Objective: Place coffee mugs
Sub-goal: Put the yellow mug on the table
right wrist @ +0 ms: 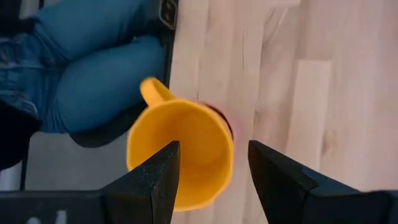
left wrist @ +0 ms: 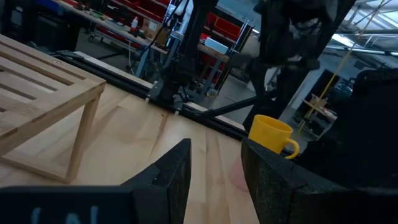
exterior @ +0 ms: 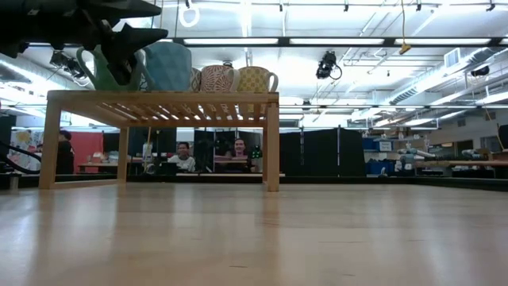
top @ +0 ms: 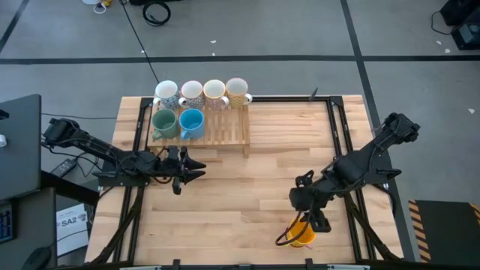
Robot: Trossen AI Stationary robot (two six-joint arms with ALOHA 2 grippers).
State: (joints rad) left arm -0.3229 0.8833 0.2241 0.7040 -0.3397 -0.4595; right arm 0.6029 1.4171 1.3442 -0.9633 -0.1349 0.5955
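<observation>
I see the table [top: 247, 187] with the slatted rack [top: 225, 131] at its far left corner carrying six mugs [top: 191, 122]. My right gripper [top: 319, 222] points down at the near edge, fingers spread and empty over the orange mug [right wrist: 180, 152]. My left gripper [top: 199, 169] waits beside the rack, part open, empty.

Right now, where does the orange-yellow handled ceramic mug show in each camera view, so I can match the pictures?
High view: orange-yellow handled ceramic mug at the table's near edge, right side, under the right tool.
Low view: not in it.
Left wrist view: far across the table, handle showing.
Right wrist view: seen from above, under the left finger, only its right part in the gap.
Shared landmark: the slatted wooden rack, also in the low and left wrist views.
</observation>
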